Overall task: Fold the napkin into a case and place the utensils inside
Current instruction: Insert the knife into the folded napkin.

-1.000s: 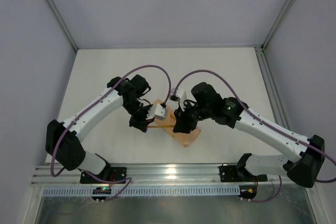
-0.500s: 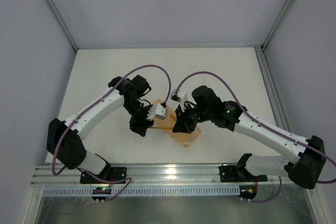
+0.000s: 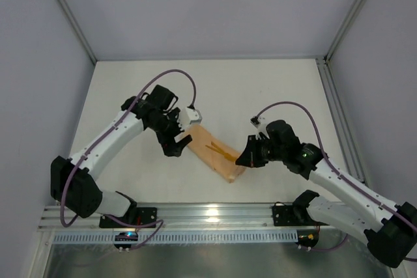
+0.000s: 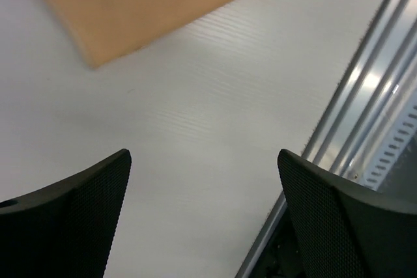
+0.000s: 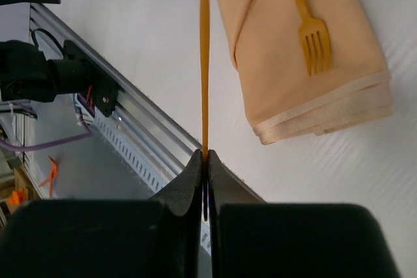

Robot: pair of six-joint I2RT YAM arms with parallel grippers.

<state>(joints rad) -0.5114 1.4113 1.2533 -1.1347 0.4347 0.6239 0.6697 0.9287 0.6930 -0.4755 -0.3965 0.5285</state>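
From above, the case (image 3: 207, 155) lies slantwise on the table (image 3: 260, 89) between the two arms. The left gripper (image 3: 174, 147) hangs just beside the case's far left end. The right gripper (image 3: 243, 159) sits at its near right end, and thin orange utensils (image 3: 217, 149) run along the cloth toward it.

From the left wrist, the left gripper (image 4: 202, 158) is spread wide over bare table with nothing between its jaws. A corner of the case (image 4: 143, 4) lies beyond them, apart. A metal rail (image 4: 371, 96) runs off to one side.

From the right wrist, the right gripper (image 5: 205, 155) is pressed together, pinching a thin orange utensil (image 5: 204, 63) seen edge-on, just beside the case (image 5: 277, 76). A fork (image 5: 314, 42) lies on the case, tines toward its layered end.
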